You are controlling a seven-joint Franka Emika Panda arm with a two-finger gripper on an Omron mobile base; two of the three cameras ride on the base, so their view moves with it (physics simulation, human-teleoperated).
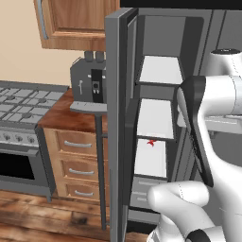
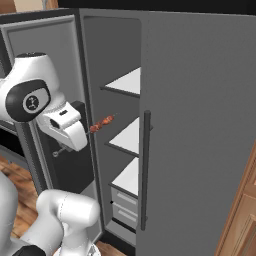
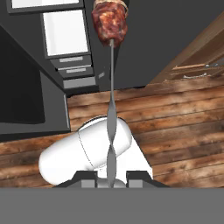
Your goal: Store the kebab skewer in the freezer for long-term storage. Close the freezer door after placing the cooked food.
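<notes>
Freezer (image 1: 156,94), open: grey walls, white shelves stacked inside. Small bright red item (image 1: 151,142) lying on third shelf down. Freezer door (image 1: 116,123) swung out, edge-on. Coffee machine on wooden worktop (image 1: 59,118); stove (image 1: 21,101) alongside; drawers (image 1: 78,165) below.

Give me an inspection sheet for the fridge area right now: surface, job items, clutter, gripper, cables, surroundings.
Surface: white freezer shelves, mostly bare.
Job items: kebab skewer held in the air at the freezer opening, not yet on a shelf; freezer door stands open.
Clutter: small red item on a lower shelf.
Gripper: gripper shut on the skewer's handle end, meat chunks at the far end.
Cables: nothing seen.
Surroundings: stove, wooden drawers, coffee machine, wood floor.
</notes>
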